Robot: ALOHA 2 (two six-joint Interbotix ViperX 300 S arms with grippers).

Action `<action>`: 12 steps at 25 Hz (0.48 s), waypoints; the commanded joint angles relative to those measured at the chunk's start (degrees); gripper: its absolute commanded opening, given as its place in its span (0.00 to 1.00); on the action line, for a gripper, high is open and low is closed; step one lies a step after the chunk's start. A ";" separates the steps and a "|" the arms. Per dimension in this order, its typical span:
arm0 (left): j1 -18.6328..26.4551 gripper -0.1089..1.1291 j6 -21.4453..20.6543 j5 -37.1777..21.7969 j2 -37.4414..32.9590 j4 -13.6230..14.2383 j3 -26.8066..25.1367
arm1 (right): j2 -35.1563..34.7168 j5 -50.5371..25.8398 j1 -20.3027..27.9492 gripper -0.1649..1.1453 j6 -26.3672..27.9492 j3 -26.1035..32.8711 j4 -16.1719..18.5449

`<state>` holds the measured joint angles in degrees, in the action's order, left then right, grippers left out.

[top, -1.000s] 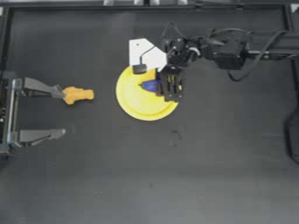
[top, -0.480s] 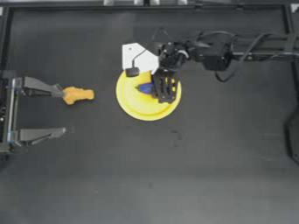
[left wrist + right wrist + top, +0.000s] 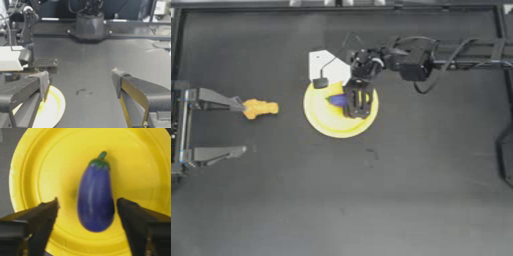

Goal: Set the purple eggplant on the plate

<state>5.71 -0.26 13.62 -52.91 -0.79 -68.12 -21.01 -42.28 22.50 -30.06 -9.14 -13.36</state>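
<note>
Since purple eggplant (image 3: 96,200) lies on plate (image 3: 43,165), right gripper (image 3: 87,210) jaws wide apart, holding nothing; risk: jaw clips eggplant on retreat, rolls off.

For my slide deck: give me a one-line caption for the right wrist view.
Eggplant lies on the plate, between the open right gripper jaws, untouched.

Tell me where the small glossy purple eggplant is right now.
In the top view, the small glossy purple eggplant lies on the large round yellow plate, just above table centre, between the right end effector's open jaws.
</note>
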 commanded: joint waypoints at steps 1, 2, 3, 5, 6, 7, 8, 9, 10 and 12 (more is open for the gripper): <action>0.09 0.92 0.09 0.26 0.97 -0.09 0.53 | 1.14 0.00 -0.09 0.91 -0.09 1.58 -0.62; 0.18 0.92 0.09 0.26 0.97 -0.09 0.44 | 1.23 0.00 -0.18 0.91 -0.09 1.58 -0.53; 0.18 0.92 0.09 0.26 0.97 -0.09 0.44 | 1.23 -0.09 -0.09 0.91 -0.09 1.67 -0.53; 0.26 0.92 0.09 0.26 0.97 -0.09 0.44 | 1.58 -0.53 0.00 0.91 -0.09 1.76 -0.44; 0.35 0.92 0.09 0.26 0.97 -0.09 0.44 | 2.02 -0.70 0.26 0.91 0.00 1.85 -0.62; 0.44 0.92 0.09 0.26 0.97 -0.09 0.44 | 2.46 -0.79 0.26 0.90 0.00 1.93 -0.62; 0.62 0.92 0.00 0.26 0.97 -0.09 0.44 | 2.99 -0.70 0.35 0.90 -0.09 1.93 -0.62; 0.62 0.92 0.09 0.26 0.97 -0.09 0.44 | 3.69 -0.79 0.62 0.90 -0.09 1.93 -0.62; 0.62 0.92 0.00 0.26 0.97 -0.09 0.44 | 4.31 -0.70 0.88 0.90 -0.09 1.85 -0.62; 0.62 0.92 0.00 0.26 0.97 -0.09 0.53 | 5.98 -0.53 1.32 0.90 -0.09 1.58 -0.44</action>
<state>6.24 -0.26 13.62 -52.91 -0.88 -68.29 -18.63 -43.07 23.47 -30.06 -8.70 -13.71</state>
